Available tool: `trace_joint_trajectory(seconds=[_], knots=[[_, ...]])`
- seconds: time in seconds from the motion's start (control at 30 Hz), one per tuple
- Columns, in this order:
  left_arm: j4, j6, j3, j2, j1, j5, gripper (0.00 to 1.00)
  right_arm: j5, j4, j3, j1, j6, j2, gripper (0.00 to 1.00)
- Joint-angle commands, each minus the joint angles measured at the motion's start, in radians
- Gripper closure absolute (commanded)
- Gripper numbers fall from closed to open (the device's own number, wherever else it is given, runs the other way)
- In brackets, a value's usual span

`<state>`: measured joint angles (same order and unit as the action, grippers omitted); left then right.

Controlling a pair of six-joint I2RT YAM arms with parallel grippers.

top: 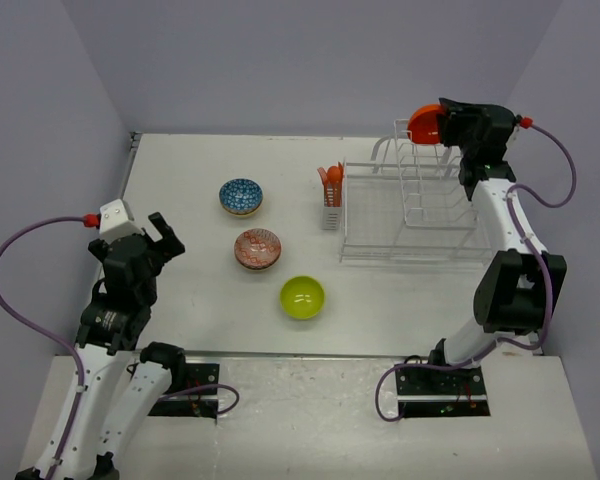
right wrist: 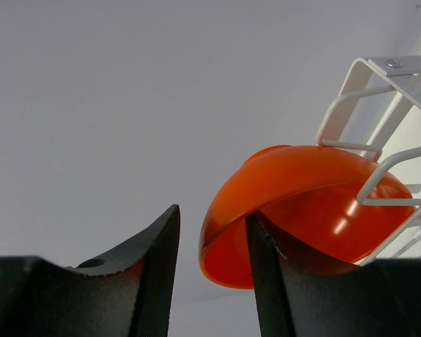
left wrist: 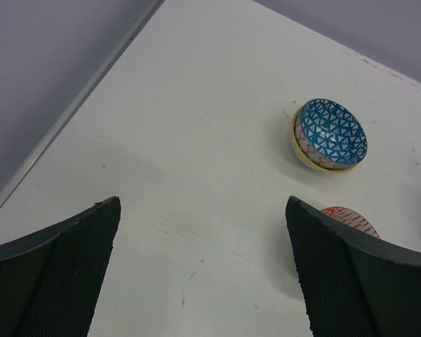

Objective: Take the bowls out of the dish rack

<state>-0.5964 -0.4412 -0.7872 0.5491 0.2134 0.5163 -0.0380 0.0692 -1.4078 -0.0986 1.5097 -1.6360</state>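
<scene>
Here, textured right gripper [right wrist: 212, 221] straddles glossy, rounded orange bowl [right wrist: 302, 175].

1. Orange bowl [right wrist: 302, 203]: plain glossy orange, its rim between the black, mesh-textured fingers [right wrist: 147, 281] of the right claw [right wrist: 212, 235].
2. Dish rack [top: 410, 215]: white wire, beside and below the right claw.
3. Utensil holder [top: 330, 183]: orange above a white base, well apart from the right claw.
4. Blue bowl [left wrist: 331, 132]: blue inside with a pale-lined triangle mosaic. Its outside is pale with red lines and a yellow band. It sits ahead of the left claw [left wrist: 202, 203].
5. Red-brown bowl [top: 257, 249]: red-brown pattern on paler ground, near the left claw's right finger.
6. Yellow-green bowl [top: 302, 297]: plain, farthest of the bowls on the table from the left claw.
</scene>
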Motion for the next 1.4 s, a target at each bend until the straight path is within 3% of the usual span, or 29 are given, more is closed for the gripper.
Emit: trace_joint_trajectory(seconds=[0.0, 0.27, 0.6, 1.37], knots=[[0.043, 0.024, -0.001, -0.006, 0.007, -0.012, 0.00, 0.021, 0.089, 0.013, 0.000, 0.026, 0.019, 0.57], [0.047, 0.024, 0.000, -0.021, 0.014, -0.021, 0.00, 0.017, 0.106, 0.027, 0.002, 0.058, 0.013, 0.69], [0.053, 0.024, 0.000, -0.017, 0.017, -0.025, 0.00, 0.016, 0.184, 0.114, 0.002, 0.102, 0.068, 1.00], [0.073, 0.032, 0.006, -0.031, 0.017, -0.058, 0.00, -0.051, 0.492, 0.225, -0.012, 0.268, 0.145, 1.00]])
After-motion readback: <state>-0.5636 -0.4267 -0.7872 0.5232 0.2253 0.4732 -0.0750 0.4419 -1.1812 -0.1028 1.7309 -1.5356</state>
